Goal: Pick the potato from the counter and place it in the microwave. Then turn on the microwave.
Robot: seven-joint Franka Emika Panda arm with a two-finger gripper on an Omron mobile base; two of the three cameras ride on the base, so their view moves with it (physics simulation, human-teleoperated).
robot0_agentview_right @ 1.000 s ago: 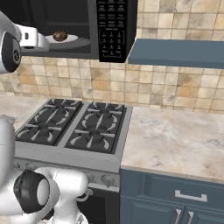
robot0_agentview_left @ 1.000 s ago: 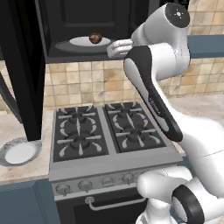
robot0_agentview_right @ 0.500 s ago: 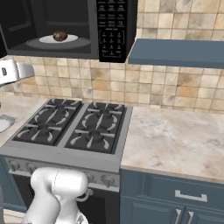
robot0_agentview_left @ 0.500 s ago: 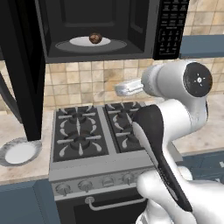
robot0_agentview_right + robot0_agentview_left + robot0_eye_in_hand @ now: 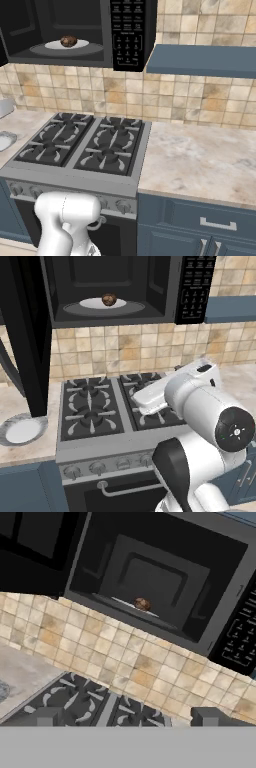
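Note:
The microwave (image 5: 115,286) hangs above the stove with its door (image 5: 22,331) swung open to the left. Inside, the small brown potato (image 5: 109,299) rests on a white plate on the grey turntable (image 5: 92,304); the right base view also shows the potato (image 5: 68,41), and the hand view catches the potato (image 5: 142,604) too. The keypad (image 5: 127,32) sits on the microwave's right side. My gripper (image 5: 129,717) is open and empty, its fingertips (image 5: 47,716) wide apart, well below and away from the microwave. My white hand (image 5: 150,399) hovers in front of the stove, well above burner height.
A black gas stove (image 5: 85,145) fills the space under the microwave. The beige counter (image 5: 200,155) stretches to its right over blue cabinet fronts. A white plate (image 5: 21,431) lies on the counter to the stove's left, below the open door.
My arm has pulled back from the microwave opening and dropped lower in front of the stove. The potato stays on its plate. The gripper remains open.

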